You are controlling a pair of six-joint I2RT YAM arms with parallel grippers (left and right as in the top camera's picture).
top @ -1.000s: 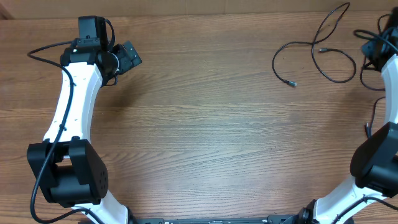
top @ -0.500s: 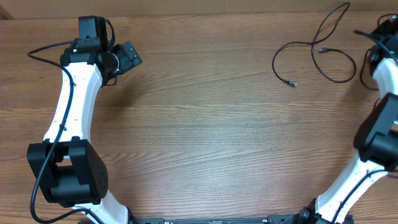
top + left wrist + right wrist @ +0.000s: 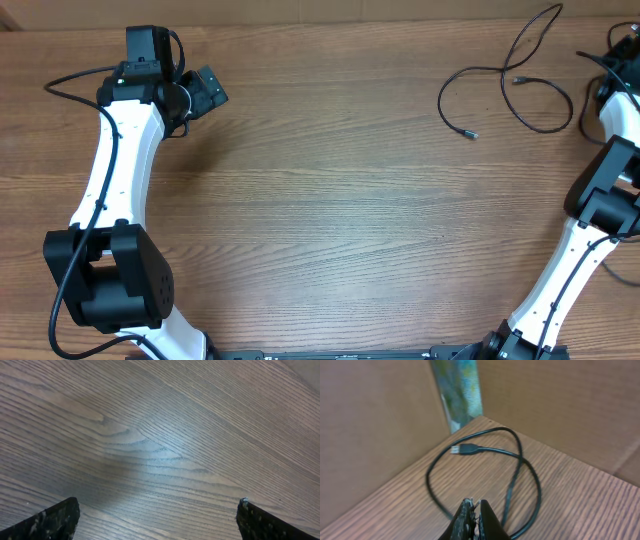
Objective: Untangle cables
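Left gripper (image 3: 159,505) spread wide above the table (image 3: 165,435), far left; right gripper (image 3: 474,505) shut and empty above a looped cable (image 3: 428,480), far-right corner.

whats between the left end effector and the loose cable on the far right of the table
Nothing. In the overhead view, the stretch of table between the left end effector and the cable is bare wood.

cables (image 3: 497,68): thin, black, loose strands | flat, table (image 3: 330,200) far-right corner | 1 cable (image 3: 521,458) looped, silver-tipped
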